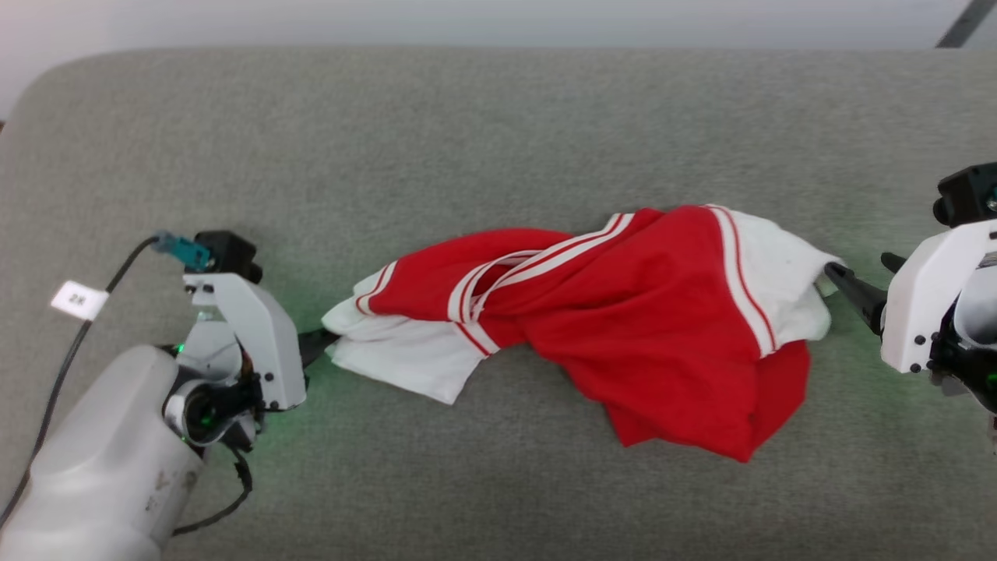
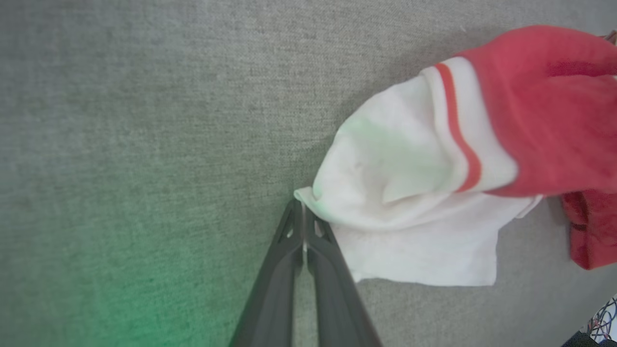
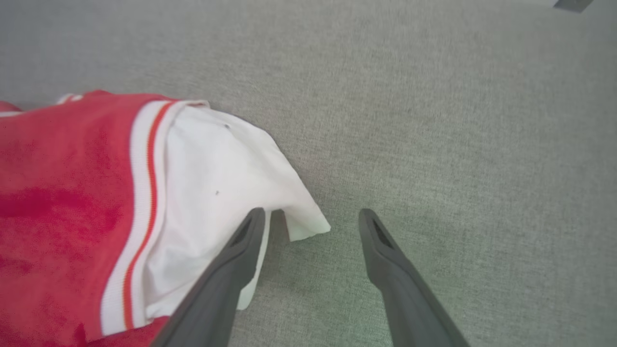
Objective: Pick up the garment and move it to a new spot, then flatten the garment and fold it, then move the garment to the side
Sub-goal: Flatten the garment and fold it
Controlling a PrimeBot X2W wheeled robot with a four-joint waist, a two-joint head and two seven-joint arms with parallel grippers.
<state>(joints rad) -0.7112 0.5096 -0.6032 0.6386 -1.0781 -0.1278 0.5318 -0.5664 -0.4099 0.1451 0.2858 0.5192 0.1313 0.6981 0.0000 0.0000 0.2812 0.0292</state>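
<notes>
We saw a desk (image 1: 498, 117) covered in grey woven fabric, spanning the head view, its far left corner (image 1: 47, 86) rounded. Beyond its far edge lay a pale, plain strip (image 1: 389, 19); wall or floor, we could not tell. A dark bar (image 1: 964, 23) slanted across that strip at the upper right. The light was soft and even. A green glow (image 1: 311, 312) tinted the fabric at the left, with a fainter one at the right. In the left wrist view the same green spread over the weave at the lower left, and what looked like wires (image 2: 605, 320) showed at the lower right corner.
</notes>
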